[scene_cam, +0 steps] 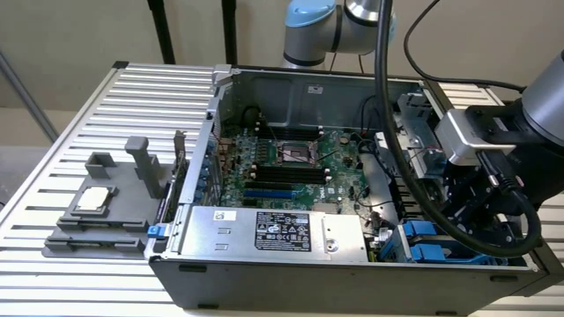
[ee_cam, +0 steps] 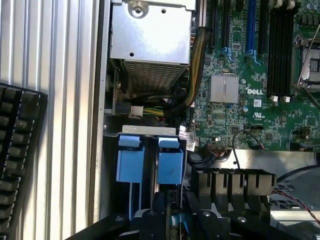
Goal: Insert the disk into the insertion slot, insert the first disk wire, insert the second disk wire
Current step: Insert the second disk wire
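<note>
Two bright blue carrier fronts sit side by side in the insertion slot (ee_cam: 109, 170), a dark metal bay at the case's corner. My gripper (ee_cam: 167, 222) hangs directly over the carrier nearer the motherboard, which I take for the disk (ee_cam: 170, 162); its grey body is hidden in the bay. The other blue carrier (ee_cam: 131, 160) is beside it. In the exterior view my gripper (scene_cam: 471, 228) reaches down into the case at the exterior view's right, just beside the blue carriers (scene_cam: 427, 241). A cable bundle with a white connector (ee_cam: 135, 111) lies loose just beyond the bay.
The silver power-supply box (scene_cam: 273, 231) borders the bay. The green motherboard (scene_cam: 291, 165) fills the case floor. A black keyboard (ee_cam: 20, 150) lies on the slatted table outside the case wall. A grey fixture with a chip (scene_cam: 97, 205) stands at the exterior view's left. Thick black arm cables (scene_cam: 387, 99) hang over the case.
</note>
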Robot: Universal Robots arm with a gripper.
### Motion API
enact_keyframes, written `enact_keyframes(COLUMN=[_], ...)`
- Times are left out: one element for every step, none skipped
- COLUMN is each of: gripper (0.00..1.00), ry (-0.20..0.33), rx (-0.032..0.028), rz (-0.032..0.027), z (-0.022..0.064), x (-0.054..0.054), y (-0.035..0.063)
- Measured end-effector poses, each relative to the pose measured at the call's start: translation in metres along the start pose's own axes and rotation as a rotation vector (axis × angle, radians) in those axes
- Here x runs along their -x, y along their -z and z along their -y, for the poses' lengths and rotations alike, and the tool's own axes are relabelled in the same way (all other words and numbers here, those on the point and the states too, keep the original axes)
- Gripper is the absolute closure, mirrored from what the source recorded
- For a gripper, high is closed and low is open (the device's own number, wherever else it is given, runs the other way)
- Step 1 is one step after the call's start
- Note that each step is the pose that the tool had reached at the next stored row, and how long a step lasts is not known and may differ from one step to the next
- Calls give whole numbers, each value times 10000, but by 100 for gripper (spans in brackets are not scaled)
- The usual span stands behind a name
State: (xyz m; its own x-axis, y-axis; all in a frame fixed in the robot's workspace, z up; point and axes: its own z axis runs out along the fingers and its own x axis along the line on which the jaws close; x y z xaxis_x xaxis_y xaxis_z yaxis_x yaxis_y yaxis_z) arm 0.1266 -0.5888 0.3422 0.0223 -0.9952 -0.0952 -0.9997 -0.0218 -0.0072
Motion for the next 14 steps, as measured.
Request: enact_keyframes(gripper=[69,69,69,69,69,69,69,69,69,69,69,69,69,69], ry=[2,4,6,10,14,16,19,25,26,28,28,29,29,29], rx=[-3,-12,-24,-37,-53,-75,-108,-146,-152,-155,-158,-161,-164,-167], rz=[1,3,7,7,8,10,9,9,8,8,8,8,8,7], z=[-12,-33,-57,-79,-101,-122,-141,-157,-157,-157,-157,-157,-157,-157], x=[0,1,2,4,6,7,8,9,9,9,8,8,8,8], y=[17,34,50,66,82,93,100,101,101,102,102,102,102,102])
